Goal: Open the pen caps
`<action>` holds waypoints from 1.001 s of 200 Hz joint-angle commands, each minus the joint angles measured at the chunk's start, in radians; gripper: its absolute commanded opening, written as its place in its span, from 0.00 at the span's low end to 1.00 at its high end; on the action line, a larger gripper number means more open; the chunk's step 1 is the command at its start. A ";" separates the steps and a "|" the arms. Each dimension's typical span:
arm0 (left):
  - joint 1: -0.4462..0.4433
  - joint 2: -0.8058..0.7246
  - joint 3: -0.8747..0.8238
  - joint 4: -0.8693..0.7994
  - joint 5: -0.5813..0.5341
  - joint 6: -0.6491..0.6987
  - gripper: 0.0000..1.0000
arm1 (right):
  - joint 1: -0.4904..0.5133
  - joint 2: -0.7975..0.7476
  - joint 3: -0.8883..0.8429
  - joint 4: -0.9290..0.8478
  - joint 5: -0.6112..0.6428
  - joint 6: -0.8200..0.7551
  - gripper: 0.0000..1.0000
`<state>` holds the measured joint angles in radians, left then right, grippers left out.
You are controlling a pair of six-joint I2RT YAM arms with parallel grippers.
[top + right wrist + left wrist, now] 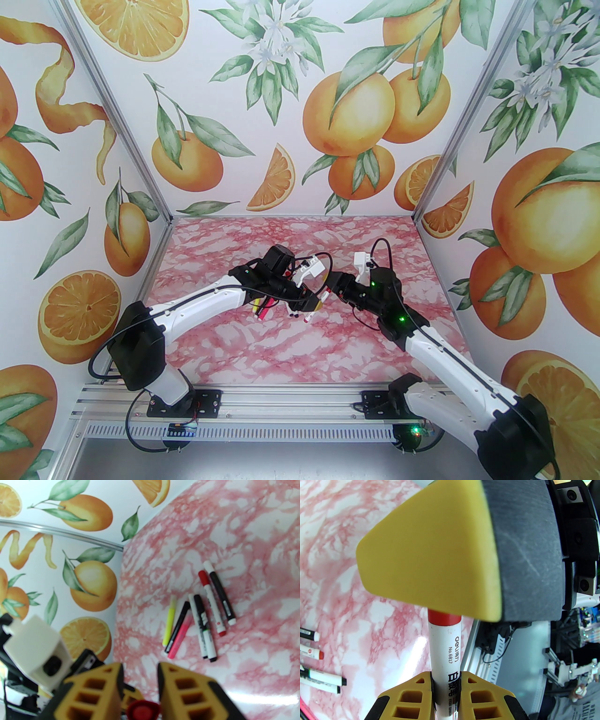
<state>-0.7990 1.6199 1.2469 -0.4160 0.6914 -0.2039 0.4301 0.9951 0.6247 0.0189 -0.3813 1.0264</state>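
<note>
**A:** What is going on over the pink table (290, 347)?

**B:** Both arms are meeting mid-table, near the loose markers (199, 616). The left gripper (445, 675) is clamping the barrel of a white marker (445, 648).

**A:** Which way is that marker lying?

**B:** It is pointing straight away from the left fingers and into the right gripper (139, 667), which is facing it end-on.

**A:** And the cap?

**B:** The red cap (143, 710) is sitting on the marker's far end, between the right jaws. They are straddling it closely. I cannot tell whether the pads are pressing on it yet.

**A:** So how should the pull go?

**B:** I am judging it should be going along the barrel's line, with the right arm drawing away.
</note>
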 commanded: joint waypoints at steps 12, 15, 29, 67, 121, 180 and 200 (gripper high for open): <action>-0.004 0.000 0.040 0.017 0.020 0.001 0.17 | 0.008 0.007 0.024 -0.010 0.016 -0.019 0.34; -0.003 0.000 0.040 0.017 0.020 0.001 0.17 | 0.008 0.005 0.024 -0.011 0.017 -0.019 0.33; -0.003 0.001 0.040 0.019 0.020 -0.001 0.17 | 0.008 0.007 0.024 -0.011 0.015 -0.019 0.31; -0.004 0.003 0.043 0.020 0.019 -0.002 0.17 | 0.009 0.007 0.021 -0.011 0.013 -0.019 0.30; -0.004 0.006 0.046 0.022 0.016 -0.003 0.17 | 0.009 0.011 0.017 -0.011 0.007 -0.020 0.32; -0.003 0.006 0.043 0.019 0.013 -0.005 0.17 | 0.010 0.011 0.003 -0.002 0.004 -0.017 0.30; -0.003 0.005 0.043 0.020 0.011 -0.006 0.17 | 0.009 0.011 0.000 0.002 0.002 -0.014 0.29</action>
<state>-0.7990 1.6226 1.2533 -0.4160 0.6910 -0.2092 0.4316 1.0023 0.6247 0.0185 -0.3817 1.0206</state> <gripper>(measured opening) 0.172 0.293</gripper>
